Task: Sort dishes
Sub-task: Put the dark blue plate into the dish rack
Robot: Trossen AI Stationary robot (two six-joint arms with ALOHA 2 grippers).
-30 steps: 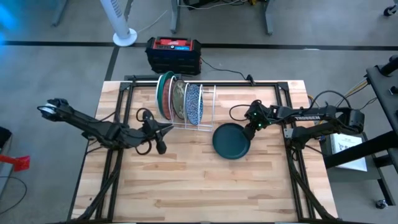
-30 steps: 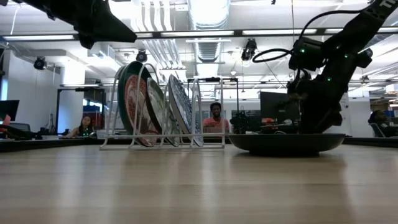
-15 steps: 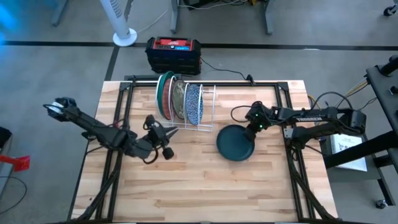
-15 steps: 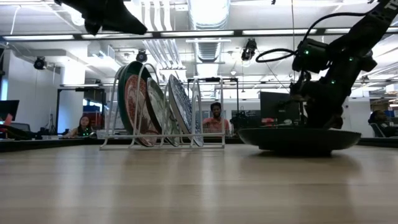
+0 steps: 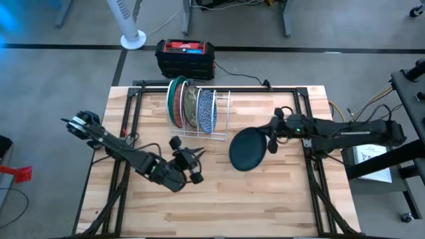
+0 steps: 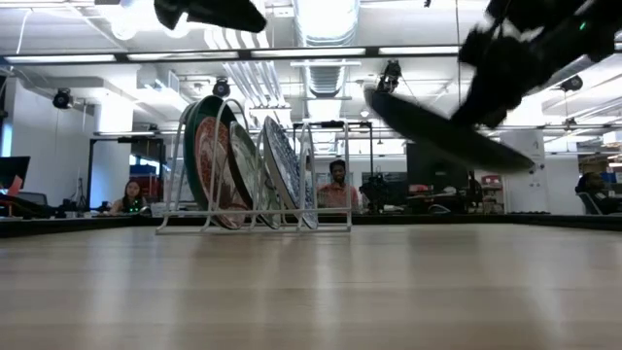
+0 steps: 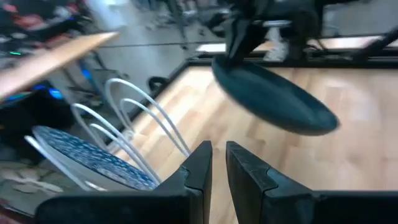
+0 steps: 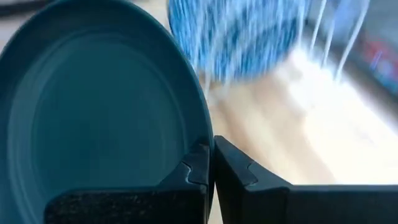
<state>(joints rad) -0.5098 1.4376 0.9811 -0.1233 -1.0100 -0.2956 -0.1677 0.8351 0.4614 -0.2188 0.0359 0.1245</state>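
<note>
right gripper (image 5: 271,141): clenched on the one o'clock rim of the dark green plate (image 5: 246,149), a thin edge grip that lets the plate swing upright for a slot
dark green plate: tilted clear of the counter (image 5: 265,199), at four o'clock of the white wire rack (image 5: 202,113)
rack contents: red-pink plate (image 5: 176,101), greyish-brown plate (image 5: 191,106) and blue speckled plate (image 5: 208,110) stand on edge; free wires nearest the green plate
left gripper (image 5: 194,162): closed, empty, at six o'clock of the rack
change: a second ago the green plate lay flat; now it is lifted, and the left gripper has moved toward five o'clock
</note>
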